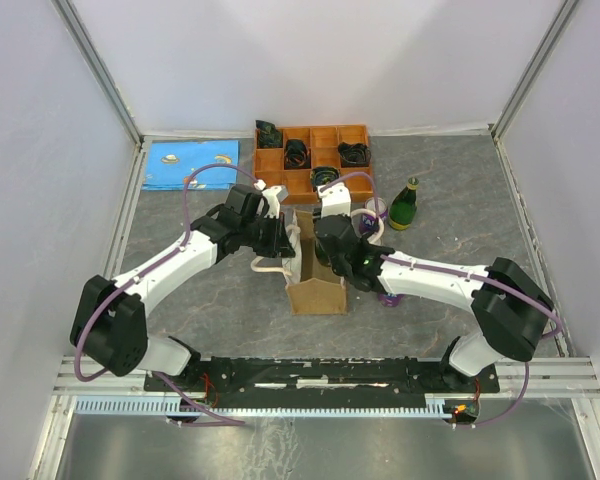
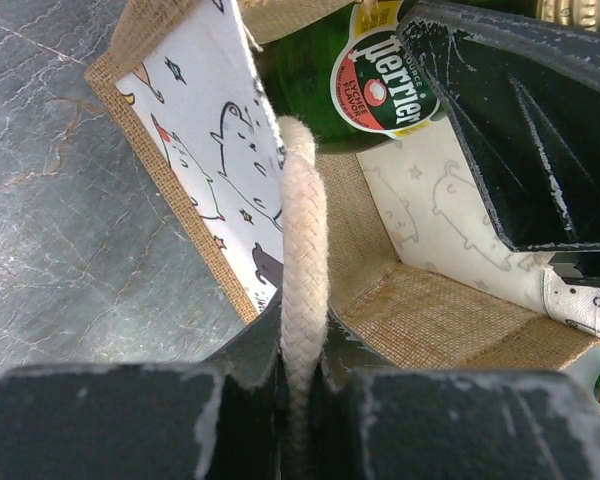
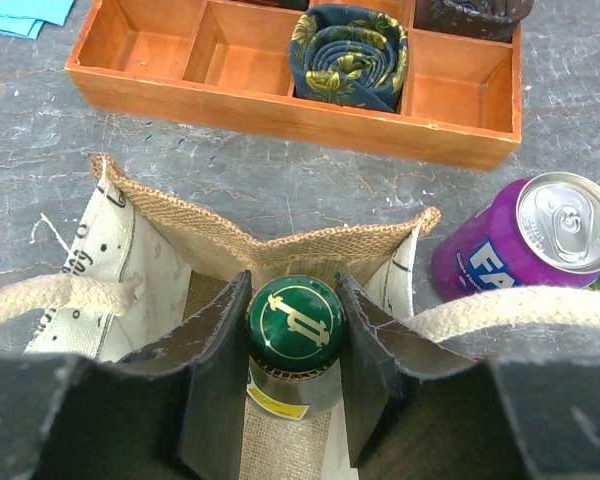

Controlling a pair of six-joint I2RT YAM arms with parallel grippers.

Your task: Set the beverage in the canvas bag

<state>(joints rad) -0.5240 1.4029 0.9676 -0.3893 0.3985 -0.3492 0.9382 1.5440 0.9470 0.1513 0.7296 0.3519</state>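
Observation:
The canvas bag (image 1: 315,290) stands open in the middle of the table, tan outside with a white printed lining (image 2: 210,150). My left gripper (image 1: 280,236) is shut on one cream rope handle (image 2: 302,250) at the bag's left side and holds it up; in the left wrist view, my left gripper (image 2: 302,352) has its jaws pinching the rope. My right gripper (image 3: 296,330) is shut on the green cap of a green Perrier bottle (image 3: 296,318), which hangs upright inside the bag's mouth. The bottle's label (image 2: 380,85) also shows in the left wrist view. My right gripper (image 1: 338,250) is over the bag.
An orange wooden tray (image 1: 280,160) with rolled dark items stands behind the bag. A purple can (image 3: 520,240) stands just right of the bag. A second green bottle (image 1: 404,205) stands further right. A blue cloth (image 1: 190,163) lies at the back left.

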